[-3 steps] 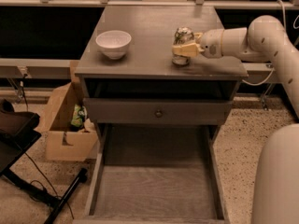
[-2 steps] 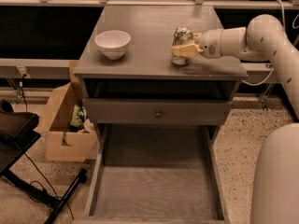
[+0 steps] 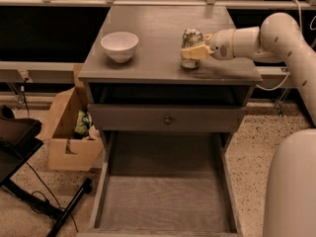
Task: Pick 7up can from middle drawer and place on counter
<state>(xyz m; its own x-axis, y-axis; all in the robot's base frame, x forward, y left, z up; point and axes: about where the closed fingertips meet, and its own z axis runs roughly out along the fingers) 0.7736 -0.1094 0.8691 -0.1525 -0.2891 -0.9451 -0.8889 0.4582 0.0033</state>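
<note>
1. On the table, towards its right side, we found the 7up can standing upright, its base seemingly touching the wood. It stood well apart from the white bowl on the left.
2. The gripper reached in from the right at the can's mid-height. Its pale yellow fingers were opening around the can's body, releasing it as far as we could see.
3. Below, the middle drawer stood pulled out with only its grained floor showing. The drawer front with the round knob, above it, was shut.
4. We judged the picking step done and the placing step at its very end. The can was apparently on the table, and being let go.
5. The next move, in our view, called for finishing spreading the fingers to free the can without nudging it. The gripper should then draw back level to the right, since a slim can tips easily if a finger drags on it.
6. We could not tell whether the base sat fully flat.
</note>
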